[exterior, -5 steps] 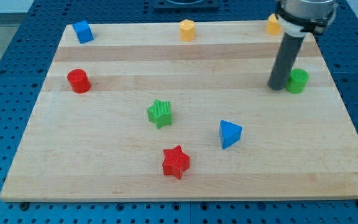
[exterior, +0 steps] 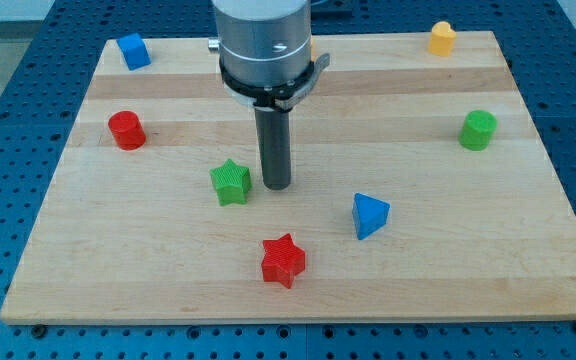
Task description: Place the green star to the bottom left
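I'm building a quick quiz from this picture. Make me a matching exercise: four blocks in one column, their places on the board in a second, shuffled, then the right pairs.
Blocks:
1. green star
2. blue cube
3. green cylinder
4. red star

Places:
A. near the view's bottom edge, around the middle
B. just to the view's left of my tip
C. the view's top left corner
D. near the view's right edge

Pairs: 1-B, 2-C, 3-D, 4-A
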